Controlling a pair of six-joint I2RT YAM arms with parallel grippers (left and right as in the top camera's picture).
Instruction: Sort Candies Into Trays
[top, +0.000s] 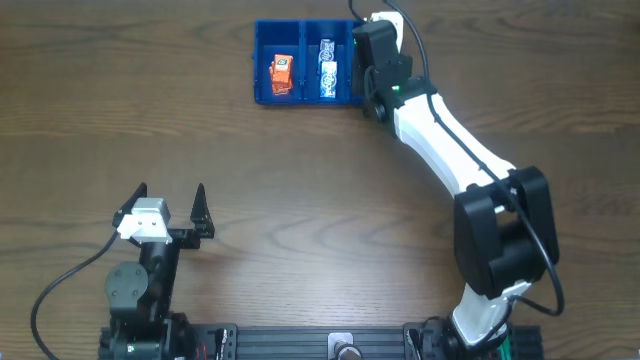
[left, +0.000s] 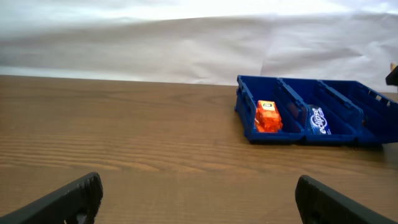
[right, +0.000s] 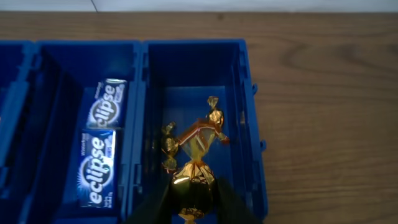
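Two robot arms are being pictured at a brown wooden table (top: 300, 200), with a blue plastic three-compartment tray (top: 258, 60) being kept at its far edge. The right gripper (right: 194, 208) is being held over the tray's right-hand compartment, fingers being closed on a gold foil-wrapped candy (right: 194, 183). The left gripper (top: 170, 192) is being held wide open, well apart from the tray. More gold foil twists (right: 199, 134) are being held in that compartment, blue-and-white gum packs (right: 99, 149) in the middle one and orange candy packs (top: 282, 75) in the left.

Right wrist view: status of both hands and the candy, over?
Right hand shut on gold candy, over right compartment of tray. Left hand open. Nothing in the way.
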